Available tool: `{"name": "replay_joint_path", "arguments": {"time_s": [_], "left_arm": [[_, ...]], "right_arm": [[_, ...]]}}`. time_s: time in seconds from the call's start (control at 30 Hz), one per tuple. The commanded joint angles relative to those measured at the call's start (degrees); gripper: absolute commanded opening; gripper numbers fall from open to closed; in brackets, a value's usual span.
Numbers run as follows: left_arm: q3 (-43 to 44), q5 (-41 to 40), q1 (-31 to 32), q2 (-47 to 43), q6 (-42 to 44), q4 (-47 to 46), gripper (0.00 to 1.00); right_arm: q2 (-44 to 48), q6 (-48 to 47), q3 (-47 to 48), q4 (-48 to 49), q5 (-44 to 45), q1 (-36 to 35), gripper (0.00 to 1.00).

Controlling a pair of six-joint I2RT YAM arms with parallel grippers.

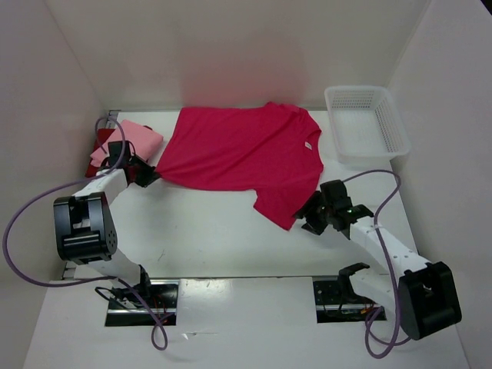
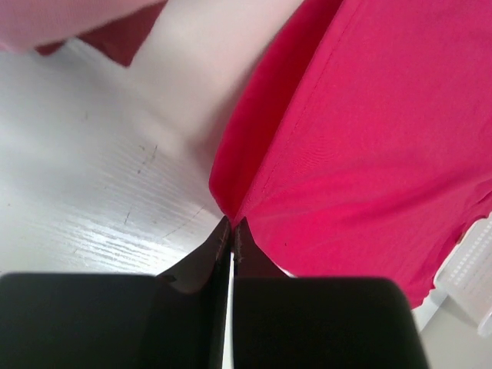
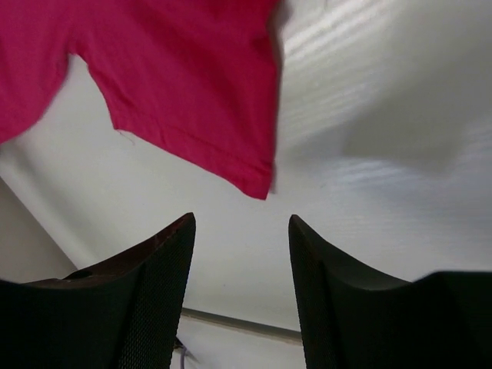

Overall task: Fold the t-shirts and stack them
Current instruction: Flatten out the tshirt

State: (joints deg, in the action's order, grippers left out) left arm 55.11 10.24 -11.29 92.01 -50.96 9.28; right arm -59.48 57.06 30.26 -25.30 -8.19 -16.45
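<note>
Magenta-pink t-shirt (image 1: pixel 242 154): plain fine-knit cloth, laid flat across the middle of the table, hem toward 9 o'clock, collar toward 3 o'clock. Its near hem corner is pinched between the closed fingers of the left gripper (image 1: pixel 148 175). The fingers of the right gripper (image 1: pixel 307 217) are about half open with nothing between them, just off the sleeve at 5 o'clock. At 10 o'clock the light pink t-shirt (image 1: pixel 137 138) is folded on top of the dark red t-shirt (image 1: pixel 98 147), which is mostly covered. Mesh basket (image 1: pixel 365 123): white rigid plastic, at 2 o'clock. Table (image 1: pixel 207 231): white, faintly grained, scuffed. Plain white walls (image 1: pixel 231 46) are seen on three sides.
</note>
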Motion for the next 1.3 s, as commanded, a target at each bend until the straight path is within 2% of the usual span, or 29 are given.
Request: {"name": "replay_joint_path", "arguments": {"time_s": [0.0, 0.13, 0.23, 0.5, 0.53, 0.67, 0.7, 0.73, 0.83, 1.0, 1.03, 1.1, 1.13, 1.17, 1.2, 1.27], "left_arm": [[-1.1, 3.4, -0.3, -0.7, 2.3, -0.1, 0.00], [-3.0, 5.2, -0.3, -0.7, 2.3, -0.8, 0.00], [-3.6, 6.5, -0.3, -0.7, 2.8, -0.8, 0.00], [-4.3, 6.5, 0.7, -1.7, 3.3, -0.8, 0.00], [-4.3, 6.5, 0.7, -2.4, 3.3, -0.8, 0.00], [-4.3, 6.5, 1.3, -2.9, 3.3, -0.8, 0.00], [-4.3, 6.5, 1.3, -2.9, 3.3, -0.8, 0.00], [-4.3, 6.5, 1.8, -2.9, 3.3, -0.8, 0.00], [-2.2, 7.1, 3.5, -4.0, 4.0, 0.6, 0.00], [8.5, 5.7, 9.1, -9.1, 7.3, 9.8, 0.00], [10.6, 6.9, 9.6, -10.2, 7.3, 10.8, 0.00], [19.6, 7.5, 9.6, -12.4, 9.0, 15.6, 0.00], [22.8, 6.8, 9.6, -13.0, 9.6, 17.1, 0.00], [26.2, 6.3, 9.6, -13.5, 10.9, 18.5, 0.00], [32.7, 6.3, 8.7, -14.2, 10.9, 20.7, 0.00], [37.8, 8.9, 7.3, -14.9, 10.9, 21.2, 0.00]], "right_arm": [[-0.1, 6.6, -4.1, 1.3, 2.0, -4.9, 0.57], [-2.3, 10.8, -6.9, 6.6, 0.5, -8.4, 0.57], [-2.8, 10.8, -6.9, 8.8, 3.8, -8.4, 0.57], [-13.7, 10.8, -7.1, 15.8, 5.5, -8.4, 0.46], [-14.5, 10.8, -6.4, 15.8, 6.1, -8.4, 0.41], [-14.5, 10.8, -4.6, 15.8, 8.3, -8.4, 0.30], [-13.7, 10.2, -4.6, 14.2, 8.8, -8.4, 0.26], [-13.7, 10.2, -3.7, 13.7, 8.8, -8.4, 0.14], [-9.8, 6.0, 2.2, 7.0, 10.2, -8.4, 0.00], [1.6, -1.8, 22.3, -10.2, 16.7, -9.0, 0.00], [2.4, -3.5, 30.1, -12.5, 17.2, -7.5, 0.00], [2.4, -8.6, 38.5, -16.6, 18.5, -6.1, 0.00], [1.2, -10.4, 47.1, -20.4, 19.2, -5.4, 0.00], [0.4, -11.9, 51.6, -22.1, 20.0, -5.3, 0.00], [-0.4, -14.8, 60.6, -23.6, 21.7, -5.3, 0.00], [-3.4, -17.8, 69.6, -26.9, 23.1, -5.3, 0.00]]}}
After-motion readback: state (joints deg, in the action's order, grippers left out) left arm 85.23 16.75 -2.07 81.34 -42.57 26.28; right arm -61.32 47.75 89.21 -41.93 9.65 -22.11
